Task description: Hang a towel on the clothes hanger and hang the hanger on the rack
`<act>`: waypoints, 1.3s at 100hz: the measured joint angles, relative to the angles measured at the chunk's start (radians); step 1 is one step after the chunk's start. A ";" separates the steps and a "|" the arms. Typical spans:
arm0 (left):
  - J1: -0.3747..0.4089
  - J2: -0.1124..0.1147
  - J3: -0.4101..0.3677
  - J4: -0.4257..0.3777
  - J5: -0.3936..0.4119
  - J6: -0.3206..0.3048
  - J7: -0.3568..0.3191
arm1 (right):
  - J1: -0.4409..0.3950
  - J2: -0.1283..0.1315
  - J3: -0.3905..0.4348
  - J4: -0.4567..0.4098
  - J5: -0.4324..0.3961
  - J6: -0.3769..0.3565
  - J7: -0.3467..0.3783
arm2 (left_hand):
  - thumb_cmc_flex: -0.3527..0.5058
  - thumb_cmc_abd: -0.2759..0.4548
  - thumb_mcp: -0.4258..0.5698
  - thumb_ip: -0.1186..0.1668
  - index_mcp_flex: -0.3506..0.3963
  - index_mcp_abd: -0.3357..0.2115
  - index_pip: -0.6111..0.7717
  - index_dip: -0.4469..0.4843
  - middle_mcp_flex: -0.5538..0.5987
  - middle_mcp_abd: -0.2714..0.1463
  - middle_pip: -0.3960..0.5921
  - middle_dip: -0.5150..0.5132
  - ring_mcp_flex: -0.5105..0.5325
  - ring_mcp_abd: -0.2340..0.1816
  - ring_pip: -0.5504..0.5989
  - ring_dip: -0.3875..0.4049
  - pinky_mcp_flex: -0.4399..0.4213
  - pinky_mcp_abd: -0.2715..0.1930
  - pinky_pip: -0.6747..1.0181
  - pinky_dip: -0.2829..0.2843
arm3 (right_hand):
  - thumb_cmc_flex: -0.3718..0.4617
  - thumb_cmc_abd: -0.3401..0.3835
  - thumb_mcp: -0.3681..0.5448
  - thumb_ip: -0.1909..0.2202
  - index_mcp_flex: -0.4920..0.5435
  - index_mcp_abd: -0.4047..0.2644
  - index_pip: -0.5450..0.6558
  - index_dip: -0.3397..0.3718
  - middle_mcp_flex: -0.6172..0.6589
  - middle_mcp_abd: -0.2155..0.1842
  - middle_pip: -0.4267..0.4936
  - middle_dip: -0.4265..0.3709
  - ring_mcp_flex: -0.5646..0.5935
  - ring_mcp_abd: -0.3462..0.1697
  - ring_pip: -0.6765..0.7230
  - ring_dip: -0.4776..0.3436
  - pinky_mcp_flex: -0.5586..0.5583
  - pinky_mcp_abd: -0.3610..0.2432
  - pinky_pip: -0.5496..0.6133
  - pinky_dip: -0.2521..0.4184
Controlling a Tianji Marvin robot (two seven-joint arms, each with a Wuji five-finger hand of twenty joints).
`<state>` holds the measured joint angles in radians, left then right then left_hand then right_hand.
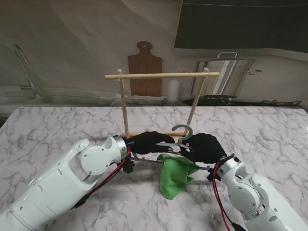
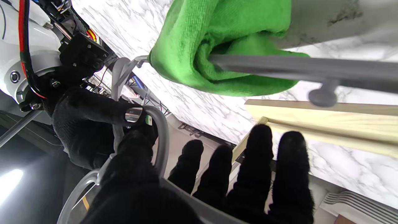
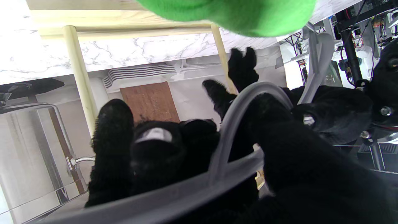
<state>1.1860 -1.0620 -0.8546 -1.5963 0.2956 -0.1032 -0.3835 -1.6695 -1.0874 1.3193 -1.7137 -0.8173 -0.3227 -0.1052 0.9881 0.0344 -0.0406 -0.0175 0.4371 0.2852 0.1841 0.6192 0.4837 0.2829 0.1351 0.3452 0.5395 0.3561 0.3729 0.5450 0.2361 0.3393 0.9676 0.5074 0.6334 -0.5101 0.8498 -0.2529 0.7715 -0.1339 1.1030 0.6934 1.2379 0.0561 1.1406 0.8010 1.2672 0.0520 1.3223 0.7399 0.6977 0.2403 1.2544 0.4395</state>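
A grey hanger [image 1: 182, 131] is held above the table just in front of the wooden rack [image 1: 161, 75], its hook up and below the top rail. A green towel [image 1: 175, 172] is draped over its lower bar [image 2: 295, 67] and hangs down to the marble. My left hand [image 1: 150, 142] is open over the hanger's left shoulder, fingers [image 2: 255, 161] stretched out over it and thumb by the neck. My right hand [image 1: 205, 147] is shut on the right shoulder and the base of the hook [image 3: 236, 124]. The two hands nearly touch at the neck.
The rack's base rail [image 2: 326, 121] lies on the marble table [image 1: 57, 125] just beyond my fingers, its posts [image 3: 79, 77] rising on either side. Beyond the table's far edge stand a wooden cutting board [image 1: 144, 67], a steel pot [image 1: 231, 74] and a sink tap [image 1: 24, 67].
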 measured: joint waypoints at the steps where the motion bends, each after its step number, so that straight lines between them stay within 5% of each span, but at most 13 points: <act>1: 0.000 0.000 0.000 0.001 0.002 -0.002 0.002 | -0.001 0.000 0.001 0.000 0.000 0.000 0.000 | -0.007 0.000 0.000 0.000 -0.010 0.001 0.000 -0.003 -0.016 0.001 -0.012 -0.010 -0.014 0.001 -0.016 -0.014 -0.015 0.000 -0.012 -0.006 | 0.000 0.000 0.000 0.000 0.000 0.000 0.000 0.000 0.003 0.000 0.000 0.001 0.001 0.000 0.006 0.000 0.001 0.000 0.000 0.000; 22: 0.011 -0.011 -0.008 0.013 0.046 -0.051 0.082 | -0.015 -0.001 0.016 -0.005 0.001 0.003 -0.002 | -0.121 -0.039 0.016 0.000 -0.228 0.014 -0.153 -0.150 -0.251 0.009 -0.124 -0.129 -0.210 0.028 -0.170 -0.168 -0.132 0.013 -0.263 -0.114 | 0.002 -0.002 0.000 0.000 0.000 0.000 0.000 0.000 0.008 -0.002 0.009 0.002 0.011 0.000 0.021 0.000 0.044 0.005 0.027 0.000; 55: 0.061 -0.015 -0.060 -0.020 0.092 -0.076 0.116 | -0.027 -0.005 0.033 -0.005 -0.001 0.027 -0.036 | -0.157 -0.040 0.016 0.000 -0.247 0.017 -0.164 -0.200 -0.243 0.017 -0.123 -0.174 -0.245 0.038 -0.183 -0.198 -0.148 0.014 -0.340 -0.155 | 0.002 -0.004 0.000 0.000 0.000 0.001 -0.001 0.000 0.031 -0.009 0.010 0.016 0.021 0.000 0.065 0.035 0.089 0.036 0.064 0.000; 82: 0.213 -0.021 -0.211 -0.140 0.171 -0.097 0.156 | -0.030 -0.017 0.042 -0.004 -0.004 0.074 -0.093 | -0.107 -0.040 0.016 0.000 -0.123 0.018 -0.106 -0.200 -0.095 0.022 -0.089 -0.115 -0.183 0.026 -0.151 -0.196 -0.147 0.013 -0.340 -0.155 | 0.003 -0.004 0.003 0.000 0.002 0.010 -0.001 0.000 0.052 -0.011 0.011 0.021 0.028 0.000 0.097 0.058 0.108 0.048 0.089 0.000; 109: 0.383 -0.012 -0.395 -0.248 0.270 -0.163 0.182 | -0.033 -0.031 0.064 -0.022 -0.002 0.119 -0.174 | -0.083 -0.039 0.016 0.000 0.159 -0.013 0.033 -0.096 0.189 0.000 -0.022 -0.015 0.005 0.004 -0.073 -0.088 -0.094 0.034 -0.215 -0.027 | 0.003 -0.026 0.028 0.000 0.043 0.046 -0.013 -0.014 0.090 -0.017 0.011 0.004 0.041 0.000 0.153 0.063 0.141 0.061 0.150 0.000; 130: 0.466 -0.011 -0.499 -0.273 0.333 -0.157 0.240 | -0.020 -0.039 0.068 -0.043 0.000 0.160 -0.195 | -0.082 -0.039 0.016 0.000 0.207 -0.017 0.070 -0.038 0.249 -0.006 0.009 0.025 0.051 0.004 -0.020 -0.026 -0.055 0.034 -0.125 0.034 | 0.003 -0.026 0.031 0.000 0.046 0.050 -0.013 -0.024 0.103 -0.022 0.011 0.001 0.047 -0.001 0.168 0.069 0.154 0.064 0.164 0.000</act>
<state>1.6522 -1.0726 -1.3540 -1.8693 0.6287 -0.2604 -0.1438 -1.6898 -1.1260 1.3878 -1.7567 -0.8177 -0.1631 -0.3003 0.9057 -0.0049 -0.0242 -0.0175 0.6444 0.2680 0.2544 0.5810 0.7326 0.2767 0.1440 0.3700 0.5900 0.3598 0.3533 0.5185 0.1807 0.3738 0.8428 0.5416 0.6364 -0.5363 0.8806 -0.2529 0.8179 -0.0836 1.0901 0.6692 1.3406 0.0343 1.1513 0.8022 1.3139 0.0509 1.4902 0.8093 0.8520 0.3040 1.4185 0.4395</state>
